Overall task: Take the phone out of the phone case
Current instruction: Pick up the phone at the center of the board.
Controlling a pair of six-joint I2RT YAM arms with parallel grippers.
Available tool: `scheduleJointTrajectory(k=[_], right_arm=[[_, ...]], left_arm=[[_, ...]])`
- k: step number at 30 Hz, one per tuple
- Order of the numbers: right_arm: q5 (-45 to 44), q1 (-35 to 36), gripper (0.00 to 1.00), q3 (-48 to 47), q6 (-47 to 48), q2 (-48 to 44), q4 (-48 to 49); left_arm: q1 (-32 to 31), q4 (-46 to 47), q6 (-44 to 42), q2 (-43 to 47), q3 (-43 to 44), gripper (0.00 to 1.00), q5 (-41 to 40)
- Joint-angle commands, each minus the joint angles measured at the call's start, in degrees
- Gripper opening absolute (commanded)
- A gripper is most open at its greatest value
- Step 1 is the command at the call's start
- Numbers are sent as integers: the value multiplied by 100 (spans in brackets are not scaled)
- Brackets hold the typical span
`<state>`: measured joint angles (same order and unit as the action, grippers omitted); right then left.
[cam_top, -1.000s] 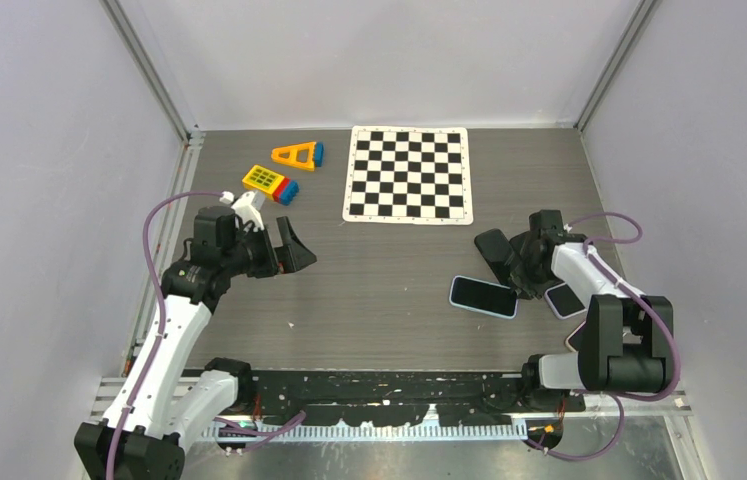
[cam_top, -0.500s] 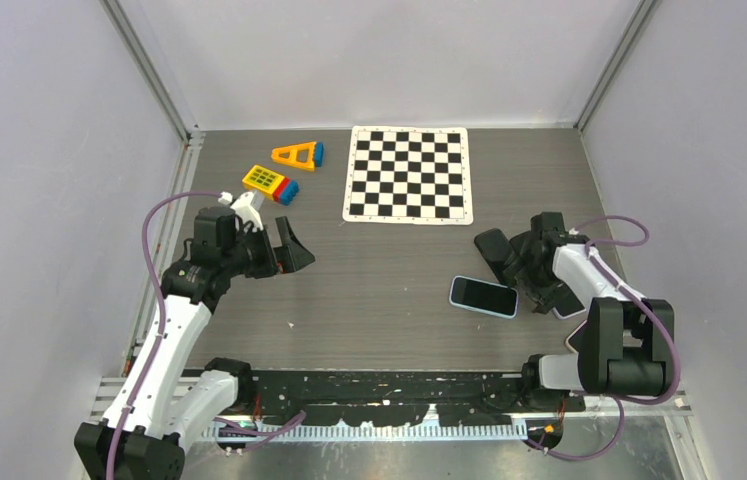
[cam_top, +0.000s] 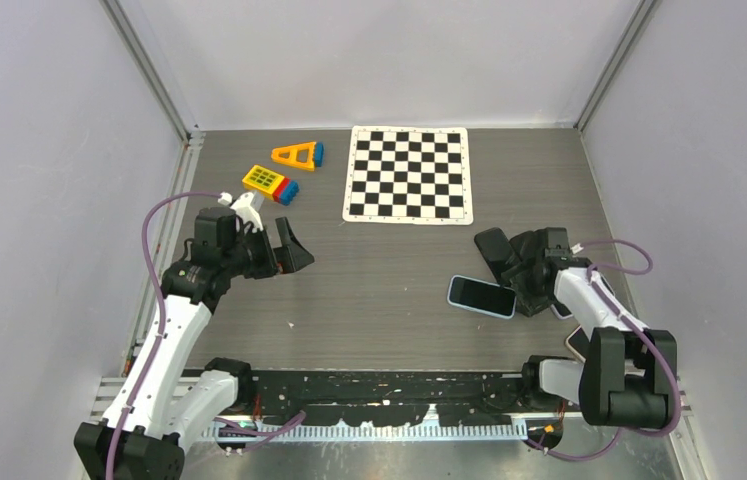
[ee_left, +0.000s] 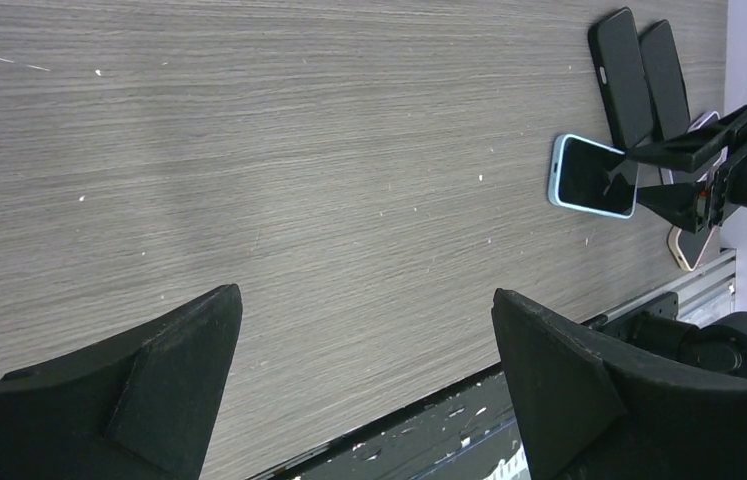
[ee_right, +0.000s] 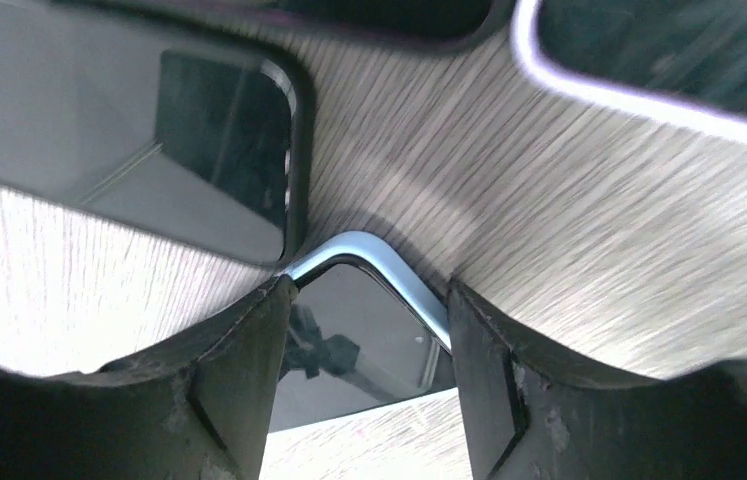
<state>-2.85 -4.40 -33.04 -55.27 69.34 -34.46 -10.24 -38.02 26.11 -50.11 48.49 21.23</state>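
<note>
We see a light blue phone case [ee_right: 354, 242] around a phone [cam_top: 484, 297] with a black screen. The table [cam_top: 379, 270] is grey with a wood grain, the mat [cam_top: 408, 173] has black and white checks, the cables [cam_top: 148, 236] are purple.

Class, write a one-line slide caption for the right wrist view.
Right tool straddling a corner of the blue-cased phone on the wood-grain table, a dark phone beside it.

Top view: bright, even overhead light, with soft shadows under the arms on the grey wood-grain desk [cam_top: 389, 260]. Left wrist view: sharp, with a faint shadow band at left. Right wrist close-up: grain smeared by blur at right, desk blown out lower left. The light-blue-cased phone [ee_right: 359, 340] shows reflections on its glossy screen. The right claw [ee_right: 369, 300] is soft-edged.
</note>
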Motion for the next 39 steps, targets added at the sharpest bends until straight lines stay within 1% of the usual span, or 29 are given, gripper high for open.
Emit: scheduleJointTrajectory(k=[1,5,6,7,8,9,10,11,12,13,14,15,18,19,21,24,28,33,37,39], right_arm=[[993,547,62,397,-985,-240,-39],[655,1439,61,400,-1723,-581,-16],[503,1762,61,388,-1816,-594,10],[403,1928,61,327,-1870,-577,71],[36,2203,62,260,-1806,-547,58],[-209,2306,63,36,-1589,-446,-203],[-642,2414,66,-93,-1437,-399,-369],[-833,2434,71,-303,-1037,-328,-650],[-1141,2448,74,-416,-814,-309,-769],[-1250,2451,79,-634,-376,-303,-928],[-1320,2453,81,-713,96,-339,-959],[-1326,2453,83,-856,297,-363,-954],[-1002,2453,85,-1070,1219,-406,-669],[-930,2453,92,-1099,1356,-392,-585],[-763,2458,94,-1035,1728,-275,-263],[-362,2454,94,-990,2202,91,174],[-349,2449,97,-901,2503,403,629],[-201,2422,99,-939,2626,811,841],[160,2326,100,-804,2651,712,1235],[145,2280,100,-810,2655,735,1258]], left_arm=[[-23,57,-91,64,170,100,-58],[-24,67,-67,41,161,100,-56],[-24,71,-63,36,161,100,-57],[-22,79,-62,36,161,100,-58],[-22,74,-62,25,161,100,-62],[-27,69,-62,22,161,100,-65],[-25,64,-62,30,161,100,-79],[-22,62,-62,33,165,100,-104],[-29,58,-62,36,169,100,-121],[-29,54,-69,47,170,100,-139],[-23,50,-70,53,170,100,-145],[-22,51,-71,38,174,100,-146],[-23,49,-71,16,186,100,-154],[-22,45,-75,13,187,100,-155],[-22,16,-79,14,195,100,-155],[-22,5,-88,55,196,100,-199],[-22,-4,-89,-10,196,100,-179],[-22,5,-81,2,187,100,-172],[-24,3,-84,-2,187,100,-172],[-23,-1,-87,1,187,100,-172]])
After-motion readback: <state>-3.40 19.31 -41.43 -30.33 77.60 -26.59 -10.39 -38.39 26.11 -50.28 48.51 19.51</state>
